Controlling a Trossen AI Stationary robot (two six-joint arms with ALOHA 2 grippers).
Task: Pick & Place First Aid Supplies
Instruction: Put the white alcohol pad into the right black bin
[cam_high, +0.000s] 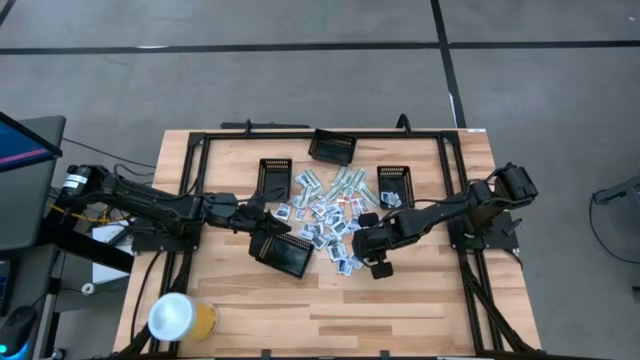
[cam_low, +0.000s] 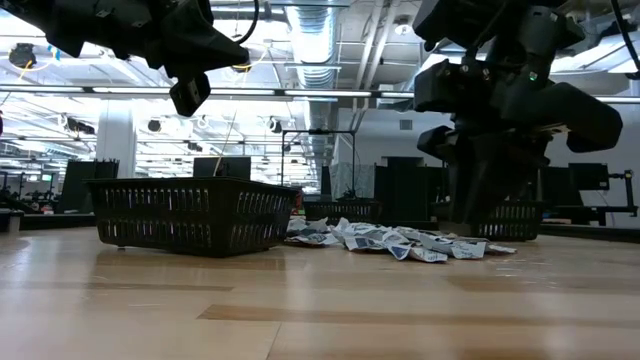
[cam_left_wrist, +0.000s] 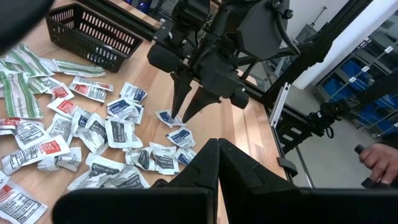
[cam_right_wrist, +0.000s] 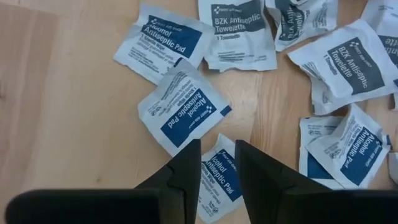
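The right gripper (cam_right_wrist: 216, 163), fingers slightly parted and holding nothing, points down at an alcohol pad (cam_right_wrist: 217, 177) at the packet pile's (cam_high: 325, 215) edge, while the left gripper (cam_left_wrist: 216, 163), fingers pressed together, hangs above the pile's other side.

even overhead light falls on the wooden table (cam_high: 400, 300) in the high view, with soft shadows pooled under both arms; the low view looks into bright ceiling strip lights (cam_low: 300, 95), so the arms and the black mesh tray (cam_low: 190, 215) read as dark silhouettes, and a pale sheen lies on the near tabletop, which is soft and out of focus; in the right wrist view the print on the sachets (cam_right_wrist: 183, 112) is sharp, while the dark fingers (cam_right_wrist: 186, 171) close to the lens are blurred; the left wrist view bends slightly at its edges
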